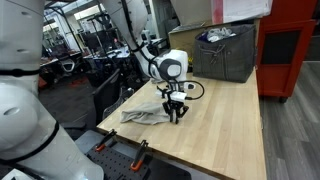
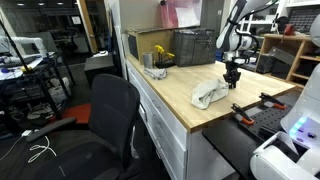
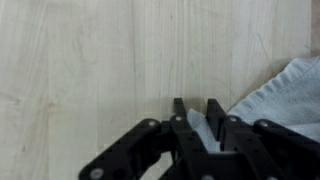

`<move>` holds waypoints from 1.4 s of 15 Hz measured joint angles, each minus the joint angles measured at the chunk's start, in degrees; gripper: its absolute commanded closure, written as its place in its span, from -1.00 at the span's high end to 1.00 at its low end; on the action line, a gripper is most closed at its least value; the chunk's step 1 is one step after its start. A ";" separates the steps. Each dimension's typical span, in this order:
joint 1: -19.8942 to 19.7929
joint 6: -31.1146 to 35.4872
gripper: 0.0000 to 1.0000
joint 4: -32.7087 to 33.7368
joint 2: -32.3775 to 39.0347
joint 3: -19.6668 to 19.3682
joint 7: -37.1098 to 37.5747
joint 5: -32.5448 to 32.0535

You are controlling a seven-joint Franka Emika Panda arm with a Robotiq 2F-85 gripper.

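Observation:
A crumpled pale grey cloth (image 1: 145, 113) lies on the light wooden table (image 1: 225, 135); it also shows in an exterior view (image 2: 208, 95) near the table's edge. My gripper (image 1: 176, 115) points steeply down at the cloth's edge, touching the tabletop (image 2: 232, 84). In the wrist view the black fingers (image 3: 178, 106) stand close together, and a flap of the cloth (image 3: 198, 128) sits between them. The gripper (image 3: 196, 108) is closing on that flap, while the rest of the cloth (image 3: 280, 95) spreads off to the right.
A dark grey bin (image 1: 226, 52) stands at the back of the table, seen again as a bin (image 2: 196, 45) beside something yellow. A black office chair (image 2: 110, 115) stands beside the table. Clamps (image 1: 138, 150) sit on the black plate in front of the table.

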 measured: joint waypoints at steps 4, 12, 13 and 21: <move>-0.07 -0.01 -0.98 0.01 -0.08 0.38 0.00 0.00; -0.25 3.05 -0.98 0.08 -4.93 -0.37 3.79 0.66; -0.23 4.38 -0.98 0.06 -6.25 -0.94 5.12 0.60; 5.24 19.74 -0.98 -0.08 -11.64 -11.96 24.39 -10.94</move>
